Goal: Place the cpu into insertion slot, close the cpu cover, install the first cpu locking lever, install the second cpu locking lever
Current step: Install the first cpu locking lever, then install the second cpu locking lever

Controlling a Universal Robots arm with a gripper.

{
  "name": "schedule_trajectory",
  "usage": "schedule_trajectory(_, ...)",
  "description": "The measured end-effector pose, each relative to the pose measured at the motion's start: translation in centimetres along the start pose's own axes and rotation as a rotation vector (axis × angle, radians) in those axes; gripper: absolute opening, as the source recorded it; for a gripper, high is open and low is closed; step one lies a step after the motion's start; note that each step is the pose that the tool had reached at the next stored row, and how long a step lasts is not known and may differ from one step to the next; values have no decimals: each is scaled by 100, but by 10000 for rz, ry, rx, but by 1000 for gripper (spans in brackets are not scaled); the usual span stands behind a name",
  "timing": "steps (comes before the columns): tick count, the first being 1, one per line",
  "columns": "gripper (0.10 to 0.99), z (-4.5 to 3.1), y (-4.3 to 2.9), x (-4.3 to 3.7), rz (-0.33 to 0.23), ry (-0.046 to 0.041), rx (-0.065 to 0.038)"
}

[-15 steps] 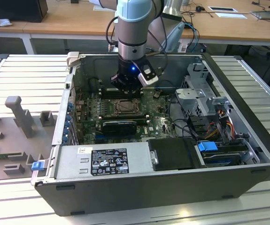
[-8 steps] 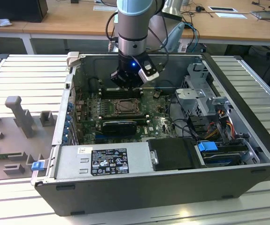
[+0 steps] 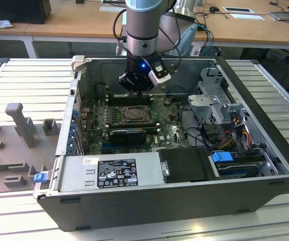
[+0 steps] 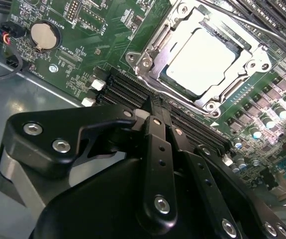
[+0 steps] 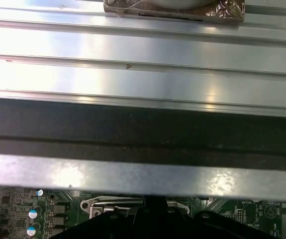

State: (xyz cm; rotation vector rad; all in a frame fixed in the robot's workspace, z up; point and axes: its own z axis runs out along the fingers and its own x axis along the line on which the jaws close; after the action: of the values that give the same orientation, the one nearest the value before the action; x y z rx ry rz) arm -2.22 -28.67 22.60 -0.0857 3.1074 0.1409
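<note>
My gripper (image 3: 137,89) hangs inside the open computer case, just behind the insertion slot (image 3: 134,115) on the green board. In the second wrist view the pale square cpu (image 4: 202,59) lies flat in the insertion slot (image 4: 150,62). The silvery cpu cover (image 4: 180,22) lies down around it as a frame. A thin metal lever rod (image 4: 254,24) runs slantwise past the socket; whether it is latched is unclear. The black fingers (image 4: 155,117) stand together with nothing between them, a short way off the socket. The first wrist view catches a strip of the socket frame (image 5: 108,205).
Long black memory slots (image 4: 128,89) lie between my gripper and the socket. A coin battery (image 4: 44,35) sits on the board. A power supply box (image 3: 109,170), a drive cage (image 3: 219,108) and cables crowd the case. Grey fixtures (image 3: 23,125) stand on the ribbed table at the exterior view's left.
</note>
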Motion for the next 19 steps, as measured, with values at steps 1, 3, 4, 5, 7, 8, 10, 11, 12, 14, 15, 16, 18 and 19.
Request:
schedule_trajectory(1, 106, -7, 1, 0, 0, 0, -1)
schedule_trajectory(3, 106, -17, 2, -1, 1, -2, -3)
schedule_trajectory(4, 106, -18, 2, -1, 0, -2, -3)
schedule_trajectory(5, 106, -20, 2, -1, 0, 0, 0)
schedule_trajectory(7, 106, -21, 2, -1, 0, -1, -2)
schedule_trajectory(8, 106, -21, 2, -1, 0, -1, -2)
schedule_trajectory(10, 106, -22, 1, -1, 0, 1, 0)
schedule_trajectory(11, 106, -23, -3, -1, -2, 3, 2)
schedule_trajectory(12, 106, -23, -11, -1, -1, 1, -1)
schedule_trajectory(14, 106, -26, -50, -1, 0, 0, -2)
schedule_trajectory(15, 106, -27, -61, -1, 0, 0, -2)
schedule_trajectory(16, 106, -28, -76, 0, 0, 0, -2)
schedule_trajectory(18, 106, -29, -89, 0, 1, 0, -2)
schedule_trajectory(19, 106, -30, -95, 0, 0, 0, -3)
